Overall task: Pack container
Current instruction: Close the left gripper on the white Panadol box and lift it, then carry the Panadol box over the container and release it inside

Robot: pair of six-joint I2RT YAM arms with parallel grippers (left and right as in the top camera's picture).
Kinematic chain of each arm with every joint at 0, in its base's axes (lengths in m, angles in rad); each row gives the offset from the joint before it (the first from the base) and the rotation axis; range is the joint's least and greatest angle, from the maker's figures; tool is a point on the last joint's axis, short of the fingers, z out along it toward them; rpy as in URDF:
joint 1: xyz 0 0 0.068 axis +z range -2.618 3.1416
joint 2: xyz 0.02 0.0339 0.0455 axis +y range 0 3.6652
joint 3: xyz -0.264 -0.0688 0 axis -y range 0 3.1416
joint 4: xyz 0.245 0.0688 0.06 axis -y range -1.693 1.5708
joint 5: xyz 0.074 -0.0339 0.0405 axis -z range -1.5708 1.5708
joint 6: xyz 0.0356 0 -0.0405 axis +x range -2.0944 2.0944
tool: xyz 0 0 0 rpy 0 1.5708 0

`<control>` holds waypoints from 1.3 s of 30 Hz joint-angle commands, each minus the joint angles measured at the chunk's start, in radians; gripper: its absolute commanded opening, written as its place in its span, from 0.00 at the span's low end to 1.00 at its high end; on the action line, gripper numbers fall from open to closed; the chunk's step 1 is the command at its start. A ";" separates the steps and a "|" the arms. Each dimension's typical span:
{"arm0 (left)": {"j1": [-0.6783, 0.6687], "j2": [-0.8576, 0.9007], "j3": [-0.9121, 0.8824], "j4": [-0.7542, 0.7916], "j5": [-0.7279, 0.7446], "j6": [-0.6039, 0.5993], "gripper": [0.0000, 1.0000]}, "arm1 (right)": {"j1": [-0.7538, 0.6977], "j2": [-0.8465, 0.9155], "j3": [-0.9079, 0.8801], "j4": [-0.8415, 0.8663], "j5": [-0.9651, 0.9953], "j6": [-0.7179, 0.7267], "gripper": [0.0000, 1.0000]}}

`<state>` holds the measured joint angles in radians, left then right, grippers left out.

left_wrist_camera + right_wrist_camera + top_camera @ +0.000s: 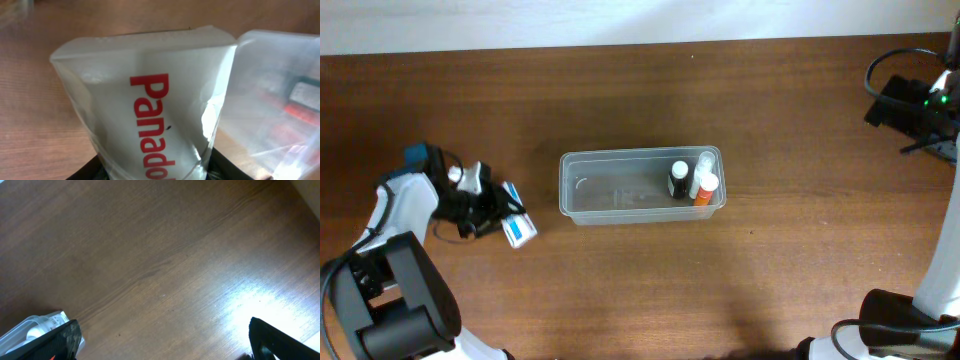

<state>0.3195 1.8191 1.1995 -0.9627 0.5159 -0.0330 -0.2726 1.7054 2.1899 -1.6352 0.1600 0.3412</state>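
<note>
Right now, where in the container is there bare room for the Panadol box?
Free: the left and middle floor of the container, between its left wall and the black bottle. Crowded: the right end, where it, the white bottle and the orange bottle stand close together.

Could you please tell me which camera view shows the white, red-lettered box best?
Left wrist: the box fills the frame, and its red lettering is legible. Overhead shows the box small and unreadable; right wrist shows none of it.
</note>
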 commanded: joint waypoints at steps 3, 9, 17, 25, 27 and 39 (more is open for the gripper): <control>-0.085 -0.095 0.176 -0.063 0.007 0.055 0.48 | -0.003 0.003 0.008 0.000 0.009 0.008 0.98; -0.264 -0.176 0.296 -0.087 -0.112 0.144 0.48 | -0.003 0.003 0.008 0.000 0.009 0.008 0.98; -0.539 -0.203 0.323 -0.079 -0.442 0.304 0.49 | -0.003 0.003 0.008 0.000 0.009 0.008 0.98; -0.700 -0.202 0.322 -0.024 -0.494 0.494 0.43 | -0.003 0.003 0.008 0.000 0.009 0.008 0.98; -0.719 -0.202 0.322 -0.017 -0.492 0.531 0.44 | -0.003 0.003 0.008 0.000 0.009 0.008 0.98; -0.732 -0.201 0.320 -0.019 -0.394 0.855 0.46 | -0.003 0.003 0.008 0.000 0.009 0.008 0.98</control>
<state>-0.4103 1.6257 1.5093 -0.9833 0.0490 0.6628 -0.2726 1.7054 2.1899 -1.6352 0.1600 0.3408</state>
